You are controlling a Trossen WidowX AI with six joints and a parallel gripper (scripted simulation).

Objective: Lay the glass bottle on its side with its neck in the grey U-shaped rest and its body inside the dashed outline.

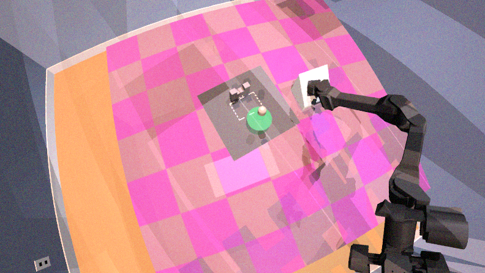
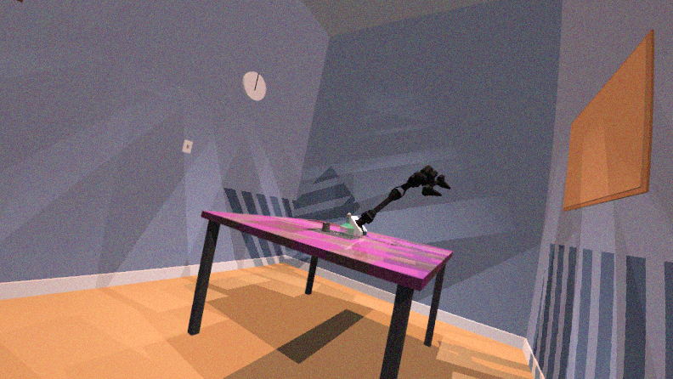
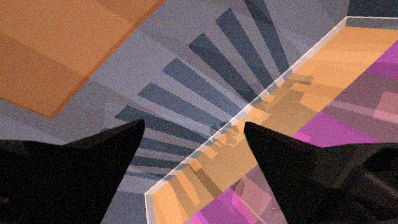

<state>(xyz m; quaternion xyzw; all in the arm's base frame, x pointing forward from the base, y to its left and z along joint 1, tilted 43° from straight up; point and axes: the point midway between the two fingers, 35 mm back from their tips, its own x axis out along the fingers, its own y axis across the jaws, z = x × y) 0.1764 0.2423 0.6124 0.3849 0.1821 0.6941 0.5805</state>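
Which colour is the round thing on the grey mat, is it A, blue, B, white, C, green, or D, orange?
C: the top view shows a green round thing on the grey mat.

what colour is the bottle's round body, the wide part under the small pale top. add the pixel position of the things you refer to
Green (image 1: 258, 121) (image 2: 347, 229), showing best in the top view.

Grainy pics, overlapping shadows, edges bowed.

Matt black pincer (image 2: 440, 189) (image 3: 195, 125); smooth-looking green bottle (image 1: 258, 119) (image 2: 347, 227)
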